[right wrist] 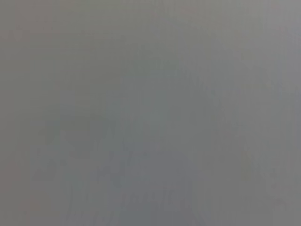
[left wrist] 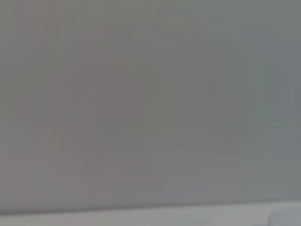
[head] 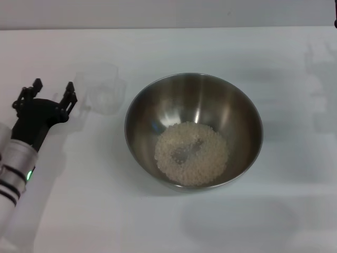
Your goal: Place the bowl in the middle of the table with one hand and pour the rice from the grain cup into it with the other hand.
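The steel bowl (head: 193,130) stands near the middle of the white table (head: 168,221). A loose heap of pale rice (head: 191,153) lies in its bottom. The translucent grain cup (head: 103,87) stands upright on the table to the left of the bowl, and it looks empty. My left gripper (head: 52,86) is at the left edge, just left of the cup, open and holding nothing. Its two black fingertips point toward the far side of the table. The right gripper is out of view. The right wrist view shows only a plain grey blur; the left also shows a strip of white table along the bottom.
The table's far edge (head: 168,27) meets a grey wall at the top. My silver left arm (head: 13,168) with its green light reaches in from the lower left corner.
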`<state>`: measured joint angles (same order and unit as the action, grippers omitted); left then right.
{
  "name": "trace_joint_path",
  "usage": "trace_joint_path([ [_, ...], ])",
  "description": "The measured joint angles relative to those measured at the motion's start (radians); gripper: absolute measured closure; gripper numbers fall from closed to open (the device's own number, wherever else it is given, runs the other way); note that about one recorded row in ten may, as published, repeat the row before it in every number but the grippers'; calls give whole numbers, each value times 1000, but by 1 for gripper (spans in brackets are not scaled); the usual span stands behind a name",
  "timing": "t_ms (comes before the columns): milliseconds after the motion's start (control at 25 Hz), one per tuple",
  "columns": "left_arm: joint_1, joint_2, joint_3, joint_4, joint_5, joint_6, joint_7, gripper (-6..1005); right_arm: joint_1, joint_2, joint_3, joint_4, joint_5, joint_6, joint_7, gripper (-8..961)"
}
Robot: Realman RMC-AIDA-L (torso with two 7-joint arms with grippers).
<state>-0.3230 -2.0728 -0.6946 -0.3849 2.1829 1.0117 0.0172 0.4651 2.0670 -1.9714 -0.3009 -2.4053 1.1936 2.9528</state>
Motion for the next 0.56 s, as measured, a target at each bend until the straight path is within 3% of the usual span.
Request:
trace_joint_path([
  [280,94,-5,61,-1,0,266,-38,262,-32,14,-62,-3,0,7,0,526],
  [400,91,-6,65,0,0,308,-47,262,-51,18,-97,-5,0,26,1,526],
  [560,61,-6,64,-1,-4,329,-55,262,-106,25,-230,-11,0,103,1,526],
])
